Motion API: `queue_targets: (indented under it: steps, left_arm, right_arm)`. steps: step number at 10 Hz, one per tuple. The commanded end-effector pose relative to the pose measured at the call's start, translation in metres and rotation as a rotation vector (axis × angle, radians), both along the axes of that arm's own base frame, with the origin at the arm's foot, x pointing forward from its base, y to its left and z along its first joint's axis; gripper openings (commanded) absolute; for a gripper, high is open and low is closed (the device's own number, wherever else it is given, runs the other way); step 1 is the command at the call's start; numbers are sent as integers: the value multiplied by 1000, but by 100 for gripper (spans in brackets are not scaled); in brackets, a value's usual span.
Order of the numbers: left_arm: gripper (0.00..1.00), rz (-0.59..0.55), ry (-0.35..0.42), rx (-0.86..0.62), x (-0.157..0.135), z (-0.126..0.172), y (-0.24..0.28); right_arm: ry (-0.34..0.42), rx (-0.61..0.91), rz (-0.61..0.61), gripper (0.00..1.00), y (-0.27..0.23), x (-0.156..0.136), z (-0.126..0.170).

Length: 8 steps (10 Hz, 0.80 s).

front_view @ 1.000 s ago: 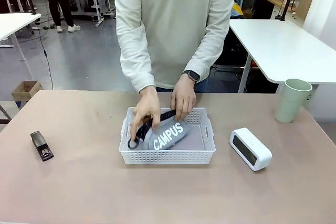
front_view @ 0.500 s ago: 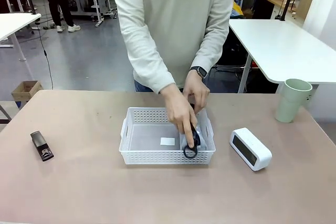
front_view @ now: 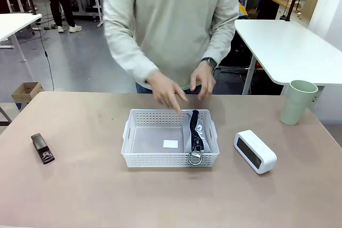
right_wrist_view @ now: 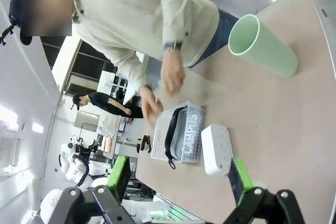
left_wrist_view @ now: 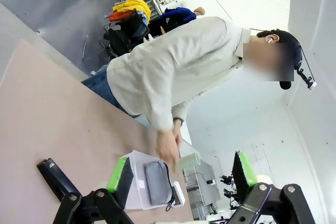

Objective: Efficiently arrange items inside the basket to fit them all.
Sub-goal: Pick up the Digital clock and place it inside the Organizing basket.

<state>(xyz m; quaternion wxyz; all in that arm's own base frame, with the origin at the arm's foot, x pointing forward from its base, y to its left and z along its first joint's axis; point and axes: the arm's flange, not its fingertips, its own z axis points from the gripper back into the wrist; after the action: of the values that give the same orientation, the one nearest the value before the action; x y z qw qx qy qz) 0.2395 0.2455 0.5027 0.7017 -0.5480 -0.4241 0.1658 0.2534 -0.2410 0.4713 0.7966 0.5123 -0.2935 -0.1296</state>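
Basket (front_view: 128, 132): pouch (front_view: 195, 134) on edge along right end, rest bare. Stapler (front_view: 42, 148), box (front_view: 255, 151), cup (front_view: 298, 102) outside on worktop (front_view: 80, 196). Left end effector (left_wrist_view: 181, 169), right end effector (right_wrist_view: 179, 174): spread, empty. Advice: box flat beside pouch.

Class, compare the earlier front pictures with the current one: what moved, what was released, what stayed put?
The grey pouch went from lying flat in the basket to standing on edge at its right end, zipper up. The person's hands have let it go and lifted above the far rim. Basket, stapler, white box and cup stayed put.
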Motion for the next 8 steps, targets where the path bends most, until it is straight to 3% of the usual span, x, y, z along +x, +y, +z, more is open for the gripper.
queue_targets:
  steps: [1, 2, 4, 8]
  left_arm:
    - [100, -2, -32, 7, 2, 1, 2]
    - [100, -2, -32, 7, 2, 1, 2]
    - [100, -2, -32, 7, 2, 1, 2]
    - [100, -2, -32, 7, 2, 1, 2]
  right_arm:
    - [-1, 1, 0, 100, 0, 0, 0]
    - [-20, -40, 84, 100, 17, 6, 5]
    - [-28, -253, 209, 100, 102, 32, 22]
    - [89, -719, 507, 100, 260, 55, 15]
